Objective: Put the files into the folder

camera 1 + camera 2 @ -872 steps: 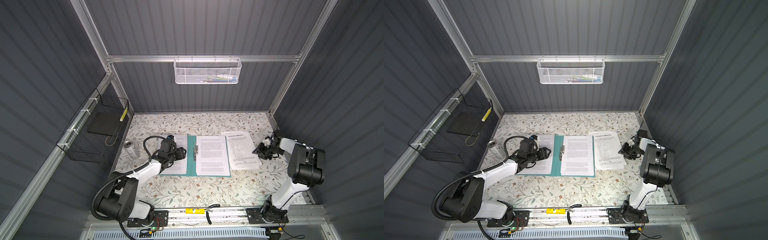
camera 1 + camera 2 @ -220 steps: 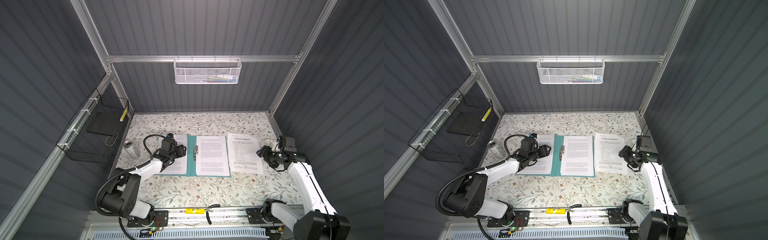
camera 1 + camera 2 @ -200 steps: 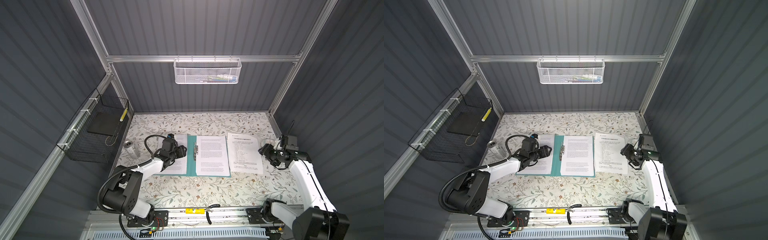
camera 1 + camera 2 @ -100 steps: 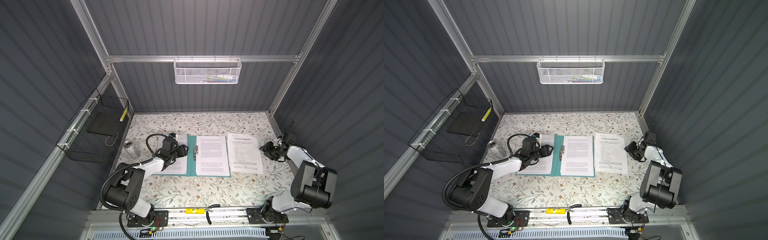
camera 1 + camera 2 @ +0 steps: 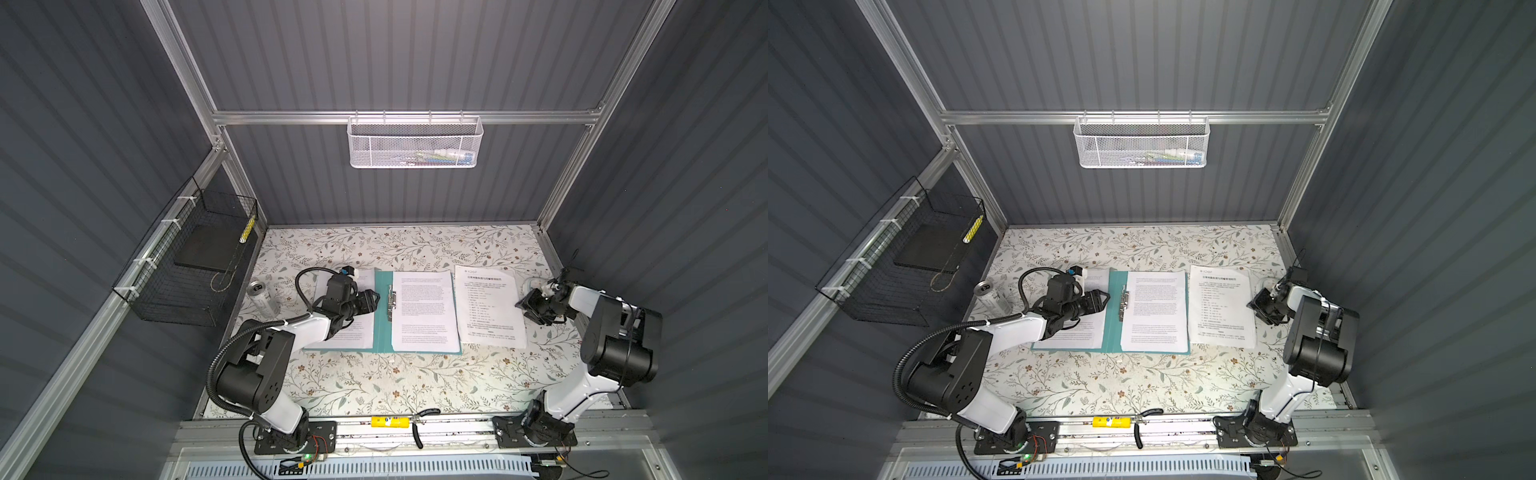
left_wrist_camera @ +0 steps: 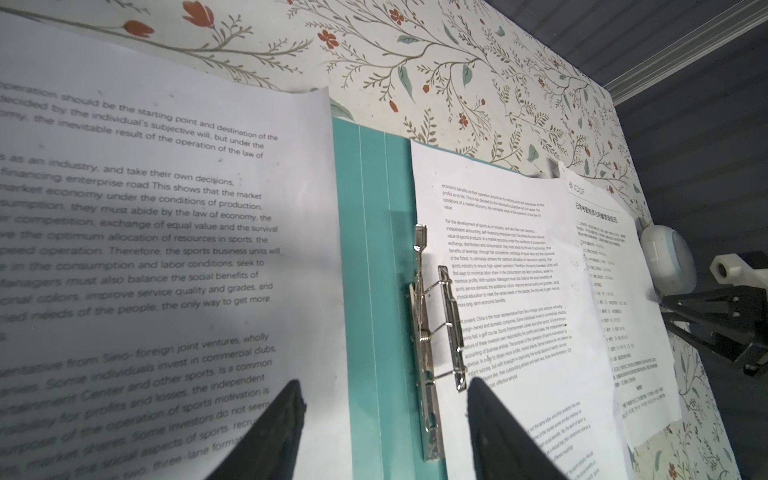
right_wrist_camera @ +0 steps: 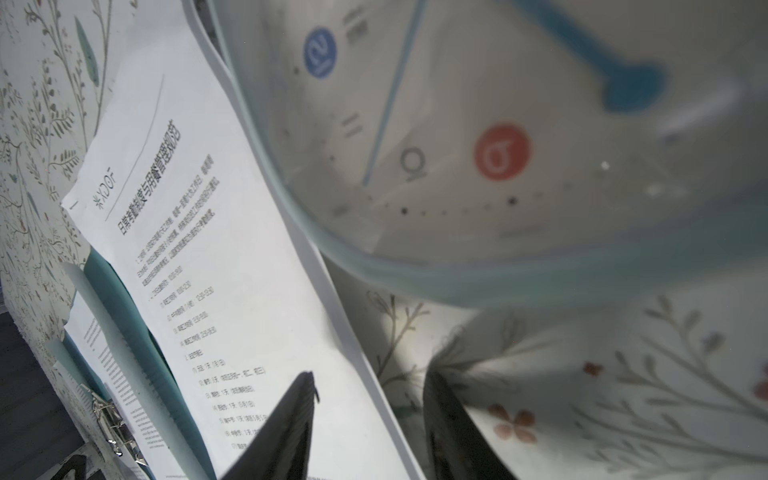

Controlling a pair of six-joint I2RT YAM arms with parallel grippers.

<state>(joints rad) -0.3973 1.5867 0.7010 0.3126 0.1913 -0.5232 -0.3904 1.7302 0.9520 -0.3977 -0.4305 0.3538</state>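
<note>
The teal folder [image 5: 382, 328] [image 5: 1111, 328] [image 6: 374, 249] lies open on the flowered table, its metal clip bar [image 5: 390, 301] [image 6: 428, 353] along the spine. One of the files [image 5: 353, 332] rests on its left flap and another [image 5: 424, 311] on its right flap. A third, titled sheet [image 5: 488, 307] [image 7: 216, 249] lies on the table just right of the folder. My left gripper [image 5: 372, 300] [image 6: 386, 395] hovers open over the spine, holding nothing. My right gripper [image 5: 525, 309] [image 7: 370, 390] sits low at the titled sheet's right edge, jaws apart, one finger over paper, one over cloth.
A white round device with a pale blue rim [image 5: 530, 284] [image 7: 498, 145] stands right behind my right gripper. A silver can [image 5: 262, 297] stands left of the folder. A black wire basket [image 5: 187, 270] hangs on the left wall, a white mesh basket [image 5: 413, 143] on the back wall.
The right arm's elbow has folded up toward the right wall while its gripper stayed at the titled sheet's edge, jaws wider. That sheet, tilted earlier, now lies straight. The left arm is still.
</note>
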